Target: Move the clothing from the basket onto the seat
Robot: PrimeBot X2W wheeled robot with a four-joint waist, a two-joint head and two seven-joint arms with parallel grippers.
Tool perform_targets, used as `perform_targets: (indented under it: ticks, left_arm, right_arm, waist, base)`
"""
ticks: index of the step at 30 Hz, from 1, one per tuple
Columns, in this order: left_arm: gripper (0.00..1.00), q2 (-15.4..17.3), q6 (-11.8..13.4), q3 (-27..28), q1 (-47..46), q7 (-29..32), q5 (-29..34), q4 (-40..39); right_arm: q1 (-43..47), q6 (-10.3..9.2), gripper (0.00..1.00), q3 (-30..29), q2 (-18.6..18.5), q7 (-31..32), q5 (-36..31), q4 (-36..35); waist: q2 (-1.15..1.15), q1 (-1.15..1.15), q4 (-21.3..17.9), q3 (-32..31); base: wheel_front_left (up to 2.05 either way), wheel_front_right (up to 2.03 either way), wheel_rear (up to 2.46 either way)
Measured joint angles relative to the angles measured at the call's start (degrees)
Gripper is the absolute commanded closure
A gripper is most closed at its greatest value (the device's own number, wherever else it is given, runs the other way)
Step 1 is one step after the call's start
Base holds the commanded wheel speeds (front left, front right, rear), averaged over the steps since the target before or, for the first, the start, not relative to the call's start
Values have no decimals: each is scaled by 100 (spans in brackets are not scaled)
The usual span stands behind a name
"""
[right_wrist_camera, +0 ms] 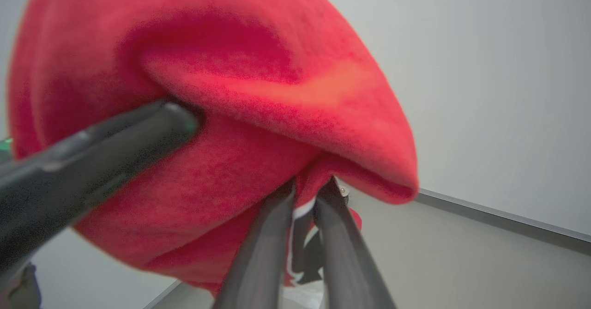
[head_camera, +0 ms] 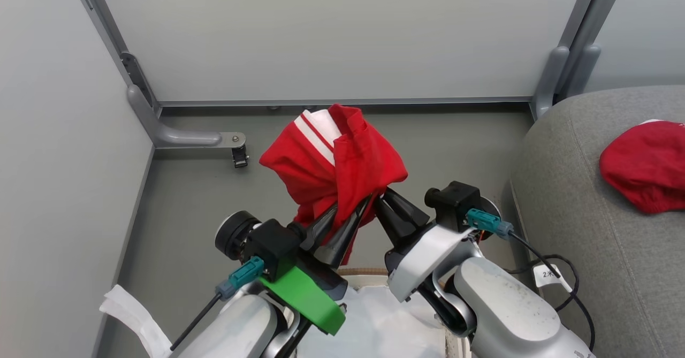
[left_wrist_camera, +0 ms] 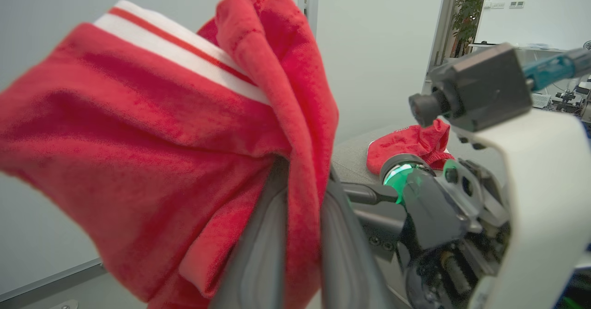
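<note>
The clothing (head_camera: 342, 160) is held up in the air, left of the seat (head_camera: 578, 213). The left fingers (head_camera: 329, 240) and the right fingers (head_camera: 398, 216) both pinch it.

The clothing (head_camera: 364, 154) is soft, fuzzy matt cloth; the seat (head_camera: 578, 229) is matt, coarse-woven fabric.

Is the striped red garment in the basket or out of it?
Out. The garment hangs bunched in the air, with the left gripper and right gripper both shut on it, clear of the basket.
</note>
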Motion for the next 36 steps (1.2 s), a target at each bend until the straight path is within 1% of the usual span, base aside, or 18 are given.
perform_targets:
  ticks: [7, 8, 9, 10, 15, 21, 25, 36]
  left_arm:
    - [100, 20, 0, 65, -1, 0, -13, 60]
    - [68, 20, 0, 111, 1, 0, 11, 66]
    - [20, 18, 0, 163, 1, -1, 26, 77]
    - [0, 14, 0, 222, 9, 0, 68, 113]
    - [0, 15, 0, 388, 109, 0, 166, 183]
    - [0, 64, 0, 531, 238, -1, 270, 254]
    - [0, 101, 0, 622, 294, -1, 332, 271]
    - [0, 147, 0, 631, 372, 0, 381, 225]
  right_arm:
    - [38, 0, 100, -216, 0, 1, -171, -169]
    - [72, 0, 100, -254, 3, 0, -205, -203]
    - [98, 0, 100, -313, 2, 1, -247, -243]
    - [114, 0, 100, -387, 1, 1, -294, -299]
    - [239, 0, 100, -527, 4, 1, -403, -525]
    - [330, 0, 100, -691, 3, 1, -480, -712]
    - [425, 0, 100, -818, 1, 1, -606, -770]
    - [769, -1, 100, -1236, -35, 1, -842, -1105]
  waist:
    - [0, 0, 31, 26]
    - [0, 0, 16, 28]
    - [0, 0, -7, 30]
    - [0, 0, -35, 32]
    - [0, 0, -267, 37]
    - [0, 0, -798, 58]
    - [0, 0, -1288, 95]
    - [0, 0, -2749, 312]
  base:
    - [0, 0, 0]
    - [0, 0, 0]
    - [0, 0, 0]
    - [0, 0, 0]
    - [0, 0, 0]
    - [0, 0, 0]
    - [0, 0, 0]
    - [0, 0, 0]
